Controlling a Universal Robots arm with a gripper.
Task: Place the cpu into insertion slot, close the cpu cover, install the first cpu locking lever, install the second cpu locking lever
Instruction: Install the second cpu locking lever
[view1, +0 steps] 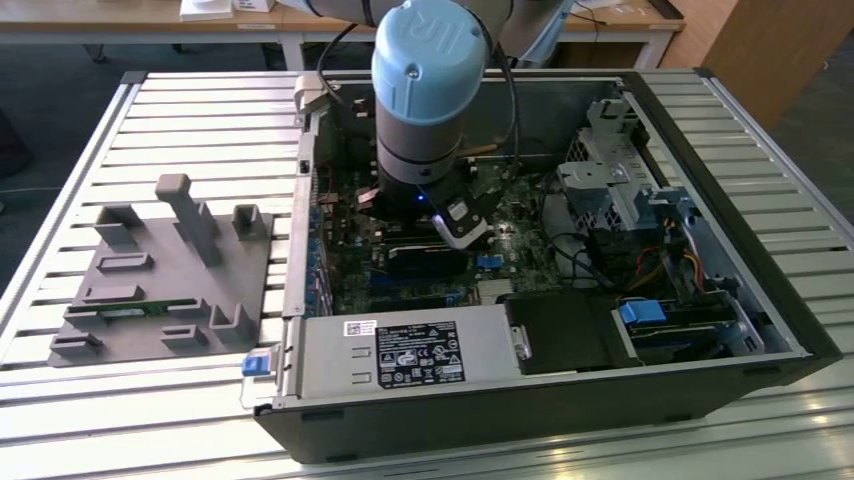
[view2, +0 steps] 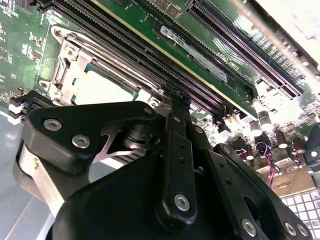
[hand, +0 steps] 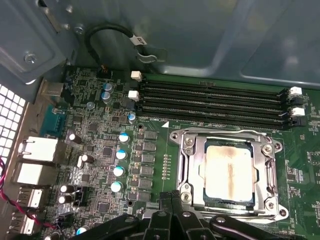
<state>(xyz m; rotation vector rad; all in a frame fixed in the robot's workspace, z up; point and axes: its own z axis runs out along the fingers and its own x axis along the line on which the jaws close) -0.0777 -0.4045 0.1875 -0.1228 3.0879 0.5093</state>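
Observation:
The cpu (hand: 229, 172), a dull silver square with a brownish smear, lies seated in the socket on the green motherboard (hand: 100, 130). The cpu cover (hand: 199, 170), a silver frame, lies flat around it, so the insertion slot is hidden beneath both. A thin metal lever (hand: 220, 131) runs along the socket edge beside the memory slots. My gripper (hand: 170, 197) stands just off a corner of the socket, its black fingers pressed together with nothing between them. In the second wrist view the gripper (view2: 176, 97) reaches toward the cpu (view2: 100, 90). The exterior view shows the gripper (view1: 461, 235) down inside the case.
Long black memory slots (hand: 210, 100) run beside the socket. Capacitors and rear ports (hand: 35, 150) crowd one side, and a black cable (hand: 107, 32) loops off the case wall. A power supply (view1: 400, 355) and drive cage (view1: 614, 180) flank the board. A grey fixture (view1: 167, 275) sits outside the case.

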